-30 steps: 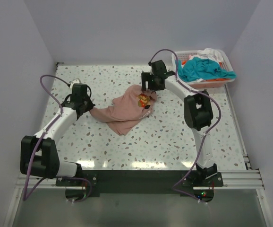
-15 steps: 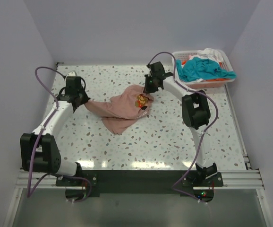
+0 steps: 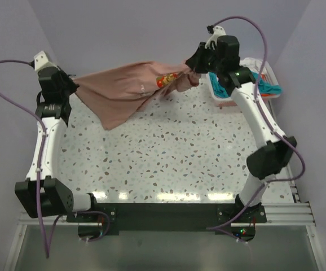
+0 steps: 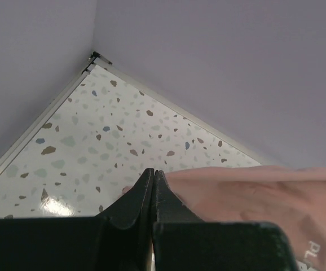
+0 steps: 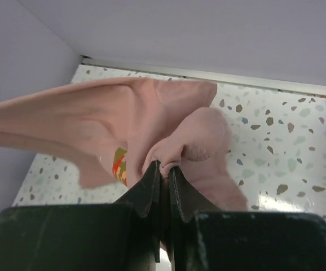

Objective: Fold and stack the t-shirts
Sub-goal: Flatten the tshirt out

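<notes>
The salmon-pink t-shirt (image 3: pixel 123 84) hangs stretched in the air over the back of the table, between my two raised arms. My left gripper (image 3: pixel 73 86) is shut on its left end; in the left wrist view the pink cloth (image 4: pixel 253 195) spreads right from the closed fingertips (image 4: pixel 153 172). My right gripper (image 3: pixel 192 63) is shut on a bunched fold of the shirt (image 5: pixel 174 141) at its right end, with a colourful print (image 5: pixel 119 164) showing beside the fingers. More t-shirts, teal (image 3: pixel 267 87), white and orange, lie heaped in the basket behind my right arm.
The white lattice basket (image 3: pixel 219 96) stands at the back right corner, partly hidden by my right arm. Purple walls close in the speckled table (image 3: pixel 168 158) on the left, back and right. Cables loop above both arms.
Both arms have risen and swung outward, lifting the pink shirt off the table and pulling it taut. The right gripper closed on the cloth during the last second.
</notes>
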